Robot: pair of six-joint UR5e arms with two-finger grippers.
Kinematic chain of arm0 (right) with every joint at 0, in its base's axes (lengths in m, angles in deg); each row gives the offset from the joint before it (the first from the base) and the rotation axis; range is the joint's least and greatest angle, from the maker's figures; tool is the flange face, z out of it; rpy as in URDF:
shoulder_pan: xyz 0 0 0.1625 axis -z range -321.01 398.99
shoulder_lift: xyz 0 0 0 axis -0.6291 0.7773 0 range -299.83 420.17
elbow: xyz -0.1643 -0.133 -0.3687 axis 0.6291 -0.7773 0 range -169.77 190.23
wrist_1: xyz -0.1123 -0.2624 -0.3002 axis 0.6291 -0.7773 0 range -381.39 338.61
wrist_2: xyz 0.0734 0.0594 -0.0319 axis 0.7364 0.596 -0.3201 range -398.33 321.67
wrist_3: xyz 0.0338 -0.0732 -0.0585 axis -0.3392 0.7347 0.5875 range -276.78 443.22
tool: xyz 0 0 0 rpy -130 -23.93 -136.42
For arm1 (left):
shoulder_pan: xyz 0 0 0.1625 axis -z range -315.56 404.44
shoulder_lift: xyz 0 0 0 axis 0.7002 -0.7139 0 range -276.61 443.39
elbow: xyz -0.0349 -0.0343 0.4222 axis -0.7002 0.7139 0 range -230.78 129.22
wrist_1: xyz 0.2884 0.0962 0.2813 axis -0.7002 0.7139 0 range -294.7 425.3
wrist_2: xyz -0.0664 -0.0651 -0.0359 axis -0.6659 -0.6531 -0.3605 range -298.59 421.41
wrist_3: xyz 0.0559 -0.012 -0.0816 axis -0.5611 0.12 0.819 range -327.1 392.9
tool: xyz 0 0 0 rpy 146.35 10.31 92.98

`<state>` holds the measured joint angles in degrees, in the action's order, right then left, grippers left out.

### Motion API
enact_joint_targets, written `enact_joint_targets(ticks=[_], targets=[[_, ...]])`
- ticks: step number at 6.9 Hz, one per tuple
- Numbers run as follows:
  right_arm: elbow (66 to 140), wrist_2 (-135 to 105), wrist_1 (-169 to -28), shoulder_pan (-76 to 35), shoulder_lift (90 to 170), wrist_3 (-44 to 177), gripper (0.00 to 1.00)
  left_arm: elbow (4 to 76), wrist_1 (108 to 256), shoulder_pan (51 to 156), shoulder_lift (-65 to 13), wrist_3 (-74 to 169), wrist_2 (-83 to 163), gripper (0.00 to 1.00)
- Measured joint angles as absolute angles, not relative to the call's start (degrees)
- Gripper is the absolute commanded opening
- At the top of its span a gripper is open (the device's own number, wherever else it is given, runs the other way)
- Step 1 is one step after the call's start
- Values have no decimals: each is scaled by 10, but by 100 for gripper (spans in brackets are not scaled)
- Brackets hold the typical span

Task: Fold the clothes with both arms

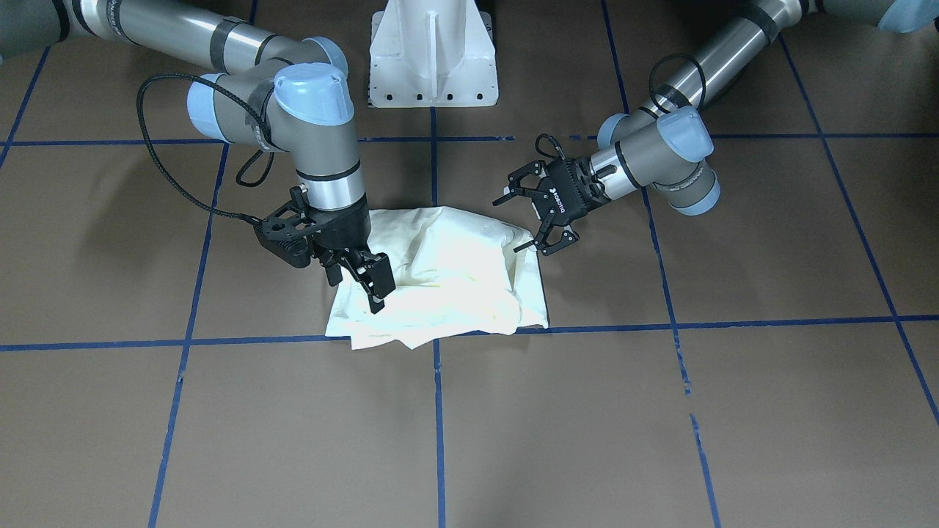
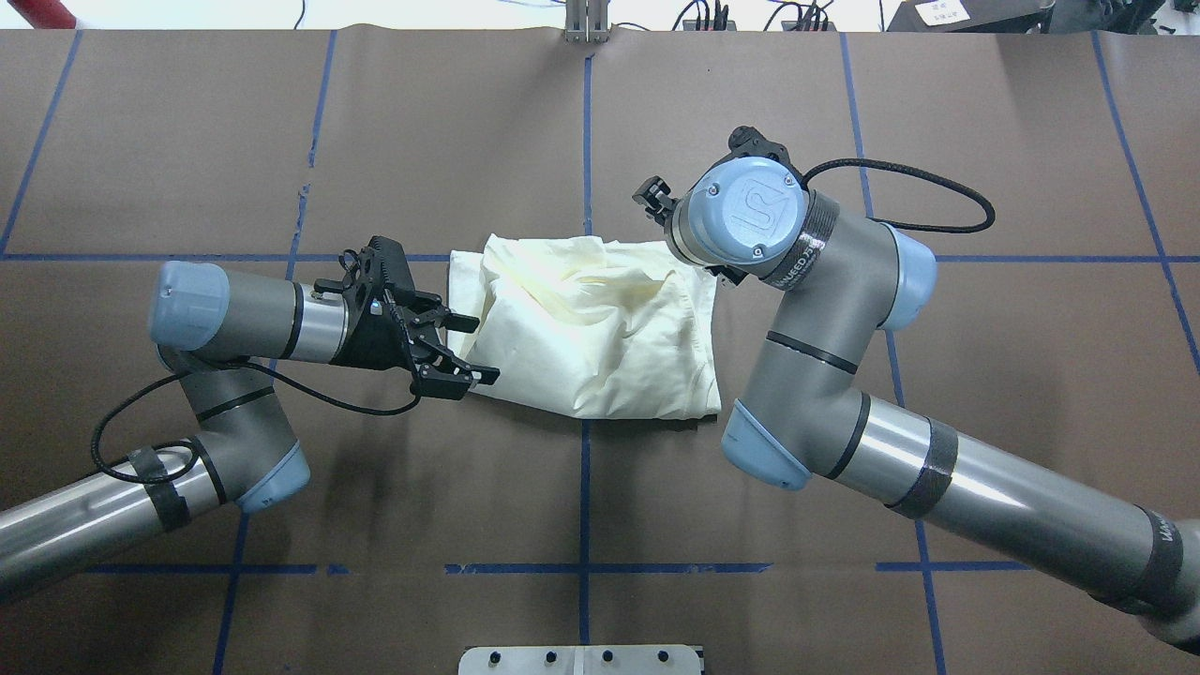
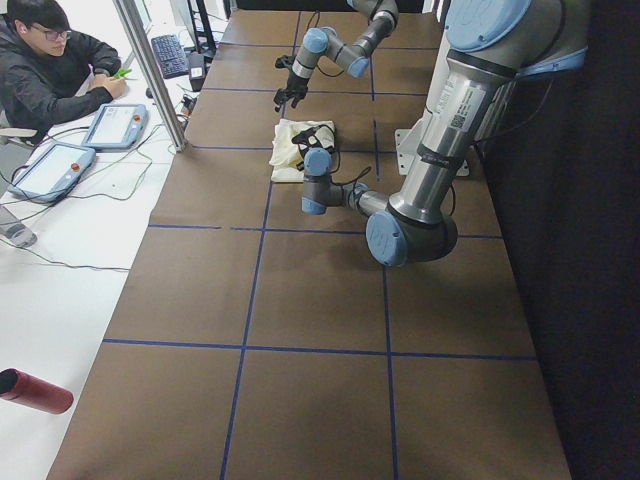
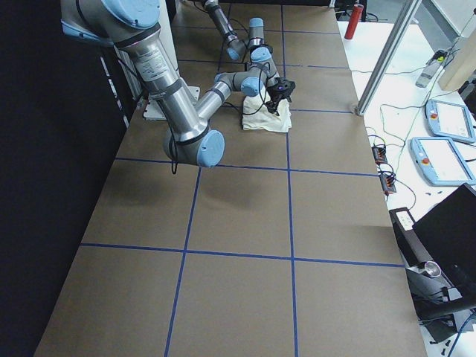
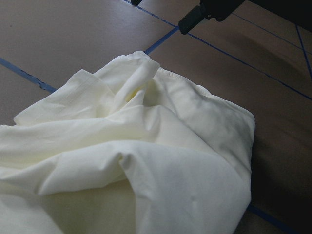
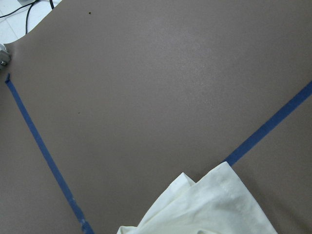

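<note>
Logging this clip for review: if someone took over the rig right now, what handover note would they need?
Left gripper: open at one edge of the shirt, gripping nothing.
Right gripper: open, pointing down over the opposite edge, holding nothing.
Cream shirt: in the middle of the brown table, bunched into a rough, wrinkled packet; no print showing.
Done: it looks partly folded.
Left: probably smoothing it and making a tidier final fold.

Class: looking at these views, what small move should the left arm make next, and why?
Probably ease the left gripper onto the near edge of the rumpled cream cloth shirt and close: its black fingers stand open at that edge, gripping nothing, and the bundle looks untidy.
</note>
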<state>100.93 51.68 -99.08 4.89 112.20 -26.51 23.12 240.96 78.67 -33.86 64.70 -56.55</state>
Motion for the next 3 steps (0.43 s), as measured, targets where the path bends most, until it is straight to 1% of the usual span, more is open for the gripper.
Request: enact_joint_targets(ticks=[3], targets=[[1010, 517, -991, 49, 1122, -265, 100, 230, 2413, 785, -347, 648, -565, 52]])
